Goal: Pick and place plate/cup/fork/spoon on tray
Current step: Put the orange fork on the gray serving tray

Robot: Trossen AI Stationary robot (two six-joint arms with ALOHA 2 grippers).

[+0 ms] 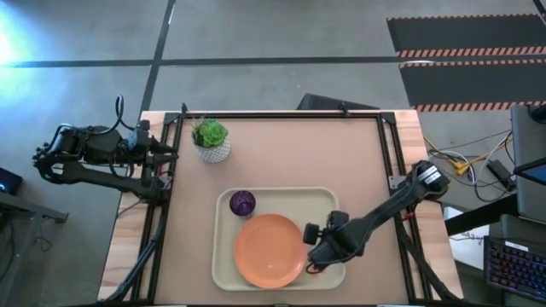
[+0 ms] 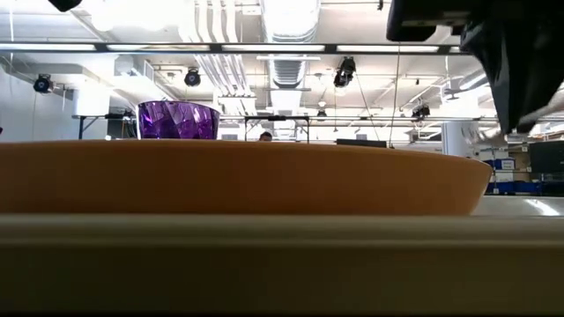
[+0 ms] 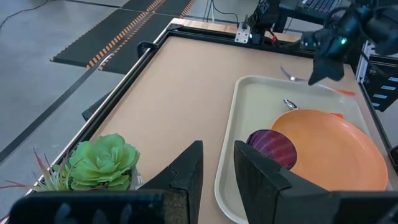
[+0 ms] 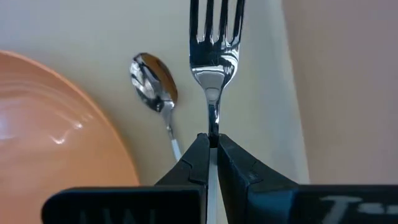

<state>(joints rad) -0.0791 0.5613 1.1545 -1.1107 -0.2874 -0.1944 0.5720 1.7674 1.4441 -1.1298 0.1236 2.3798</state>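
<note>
Silver-metal fork [image 4: 214, 59] pinched at its thin neck by the right gripper [image 4: 212, 149] fingers; left gripper [image 3: 217, 171] fingers parted, empty.

Orange plate [image 1: 270, 251], purple cup [image 1: 242, 203], cream tray [image 1: 223, 256], silver fork [image 4: 215, 46], silver spoon [image 4: 153, 81].

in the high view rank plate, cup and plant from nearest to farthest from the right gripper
1. plate: on the tray, right beside the right gripper, which is shut on the fork.
2. cup: tray's far left corner.
3. plant: off the tray, on the table towards the left arm.
</note>
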